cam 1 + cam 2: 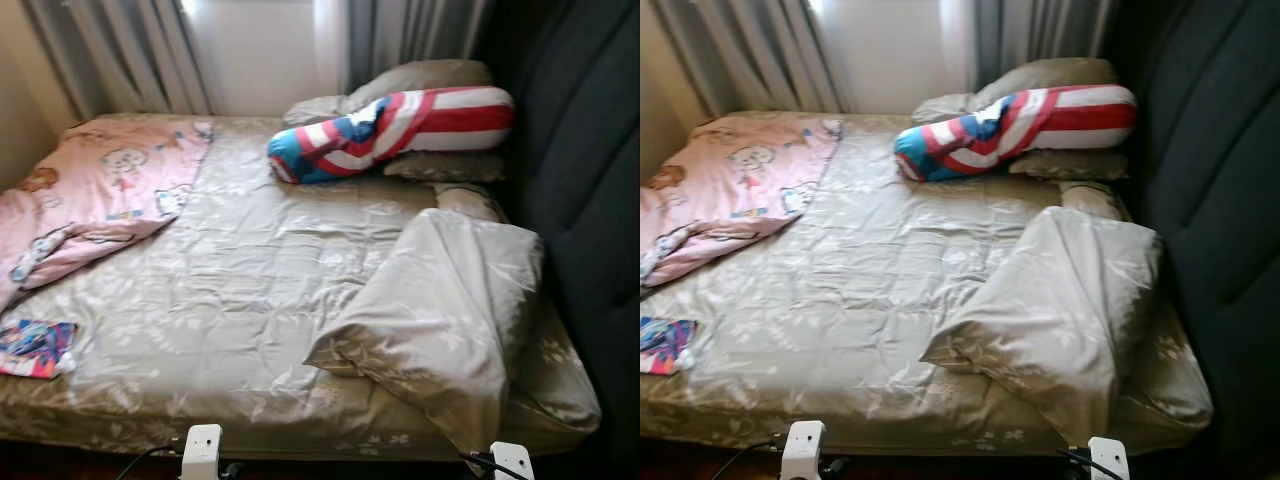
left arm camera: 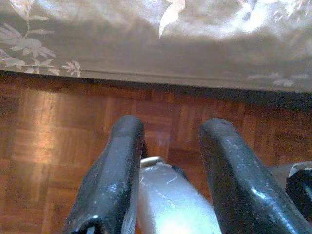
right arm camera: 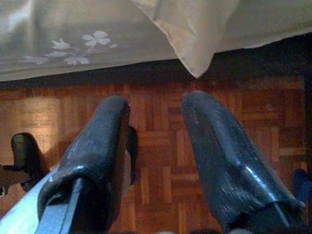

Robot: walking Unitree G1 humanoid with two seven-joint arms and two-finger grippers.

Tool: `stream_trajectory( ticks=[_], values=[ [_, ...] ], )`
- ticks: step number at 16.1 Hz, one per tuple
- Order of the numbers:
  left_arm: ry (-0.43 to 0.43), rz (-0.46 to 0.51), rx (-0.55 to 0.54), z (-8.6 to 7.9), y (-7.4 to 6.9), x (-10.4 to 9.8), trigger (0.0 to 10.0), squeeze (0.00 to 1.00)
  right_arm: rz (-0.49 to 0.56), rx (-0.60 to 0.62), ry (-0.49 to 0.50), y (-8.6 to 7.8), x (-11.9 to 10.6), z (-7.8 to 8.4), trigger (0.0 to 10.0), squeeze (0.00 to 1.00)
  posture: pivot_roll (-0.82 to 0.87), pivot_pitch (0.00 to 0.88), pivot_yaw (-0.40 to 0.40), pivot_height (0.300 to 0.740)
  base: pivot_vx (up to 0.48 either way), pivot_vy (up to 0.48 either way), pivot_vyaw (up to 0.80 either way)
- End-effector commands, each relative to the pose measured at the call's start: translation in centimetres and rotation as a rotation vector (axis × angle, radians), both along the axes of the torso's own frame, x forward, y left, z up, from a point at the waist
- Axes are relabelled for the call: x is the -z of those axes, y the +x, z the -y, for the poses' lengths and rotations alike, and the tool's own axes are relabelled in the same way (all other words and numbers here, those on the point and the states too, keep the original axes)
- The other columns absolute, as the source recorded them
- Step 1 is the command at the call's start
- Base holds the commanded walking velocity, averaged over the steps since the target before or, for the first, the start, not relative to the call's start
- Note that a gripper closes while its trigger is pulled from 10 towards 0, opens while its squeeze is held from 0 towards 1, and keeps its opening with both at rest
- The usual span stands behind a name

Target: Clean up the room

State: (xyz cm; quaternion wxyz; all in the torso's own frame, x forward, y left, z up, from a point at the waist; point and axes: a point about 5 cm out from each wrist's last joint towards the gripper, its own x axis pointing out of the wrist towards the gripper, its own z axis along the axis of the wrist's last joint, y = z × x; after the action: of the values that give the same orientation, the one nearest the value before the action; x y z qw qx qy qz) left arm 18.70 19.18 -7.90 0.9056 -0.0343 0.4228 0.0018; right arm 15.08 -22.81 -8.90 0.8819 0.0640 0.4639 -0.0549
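From the left eye view we look down on a bed (image 1: 250, 290) covered by a shiny beige floral sheet, with a dark padded headboard (image 1: 590, 180) along its right side and grey curtains (image 1: 130, 50) behind it. A pink blanket (image 1: 100, 190) with cartoon prints lies crumpled over the far left corner, and a small colourful cloth (image 1: 35, 347) sits near the left front edge. A red, white and blue striped bolster (image 1: 400, 130) rests across beige pillows (image 1: 420, 80) at the head end, and a beige pillow (image 1: 440, 310) lies tilted near the front right, one corner hanging toward the bed's edge. Two white wrist parts of our arms peek up at the lower border, left (image 1: 201, 450) and right (image 1: 512, 460). The right eye view gives the same scene shifted sideways, with the colourful cloth (image 1: 662, 345) partly cut off at the picture's edge. In the left wrist view, our left gripper (image 2: 170, 170) hangs with its fingers (image 2: 117, 180) spread apart and holding nothing, over a wooden parquet floor (image 2: 48, 136), the sheet's floral hem beyond. In the right wrist view, our right gripper (image 3: 156, 156) likewise has its fingers (image 3: 219, 151) spread and empty above the parquet, and here the pillow's corner (image 3: 195, 34) dangles over the bed's edge just beyond the fingertips.
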Motion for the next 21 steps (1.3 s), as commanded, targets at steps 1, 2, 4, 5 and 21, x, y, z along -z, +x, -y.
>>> stream_trajectory(
  ticks=[1, 2, 4, 5, 21],
  values=[
    [-0.01, 0.004, -0.029, -0.34, -0.21, 0.04, 10.0, 0.0, 0.003, 0.018, 0.007, 0.03, -0.01, 0.04, 10.0, 0.0, -0.08, 0.0, -0.018, 0.74, 0.0, 0.0, 0.0],
    [-0.008, -0.001, -0.032, -0.46, -0.26, 0.06, 10.0, 0.0, 0.005, 0.022, 0.009, 0.13, -0.03, -0.04, 10.0, 0.0, -0.08, 0.0, -0.018, 0.74, 0.0, 0.0, 0.0],
    [0.006, -0.013, -0.022, -0.69, -0.38, 0.11, 10.0, 0.0, 0.007, 0.026, 0.013, 0.23, -0.03, -0.2, 10.0, 0.0, -0.08, 0.005, -0.016, 0.74, 0.0, 0.0, 0.0],
    [0.028, -0.022, 0.0, -0.84, -0.45, 0.13, 10.0, 0.0, 0.007, 0.028, 0.015, 0.26, -0.01, -0.31, 10.0, 0.0, -0.08, 0.01, -0.016, 0.74, 0.0, 0.0, 0.0],
    [0.053, -0.036, 0.033, -0.53, -0.59, 0.27, 10.0, 0.0, -0.001, 0.033, 0.019, 0.23, -0.03, -0.1, 10.0, 0.0, -0.08, 0.018, -0.018, 0.74, 0.0, -0.068, -0.24]
  ],
)
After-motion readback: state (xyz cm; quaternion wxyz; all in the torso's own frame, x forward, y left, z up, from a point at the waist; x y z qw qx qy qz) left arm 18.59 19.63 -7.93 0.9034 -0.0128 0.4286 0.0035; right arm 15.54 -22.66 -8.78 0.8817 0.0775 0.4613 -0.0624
